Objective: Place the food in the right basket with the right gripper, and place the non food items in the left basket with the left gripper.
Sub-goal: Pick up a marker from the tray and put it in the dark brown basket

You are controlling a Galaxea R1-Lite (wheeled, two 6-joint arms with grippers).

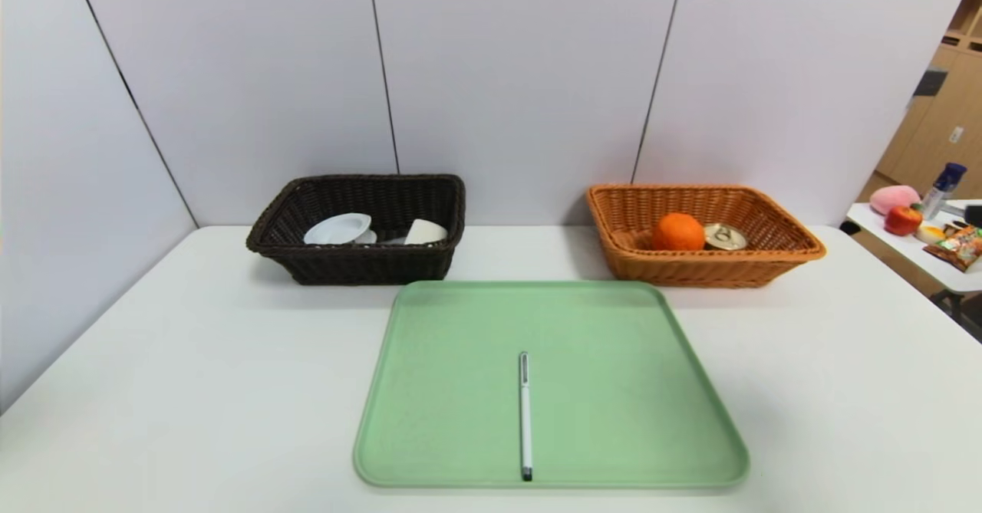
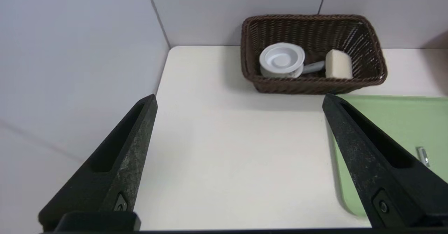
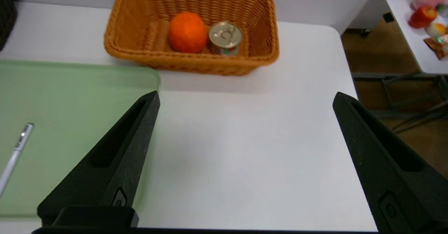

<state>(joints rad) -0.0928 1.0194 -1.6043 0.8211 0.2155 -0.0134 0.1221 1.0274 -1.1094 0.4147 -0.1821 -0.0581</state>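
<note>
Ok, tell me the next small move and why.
Probably bring the left gripper, fingers open, over the pen on the green tray. It is the only item left there, and non-food belongs in the dark basket.

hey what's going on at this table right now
A sorting job is nearly done. The orange and a can sit in the tan basket; a white dish and cup sit in the dark basket. Only a pen is left on the green tray. The left gripper and right gripper hang open over the table, holding nothing.
</note>
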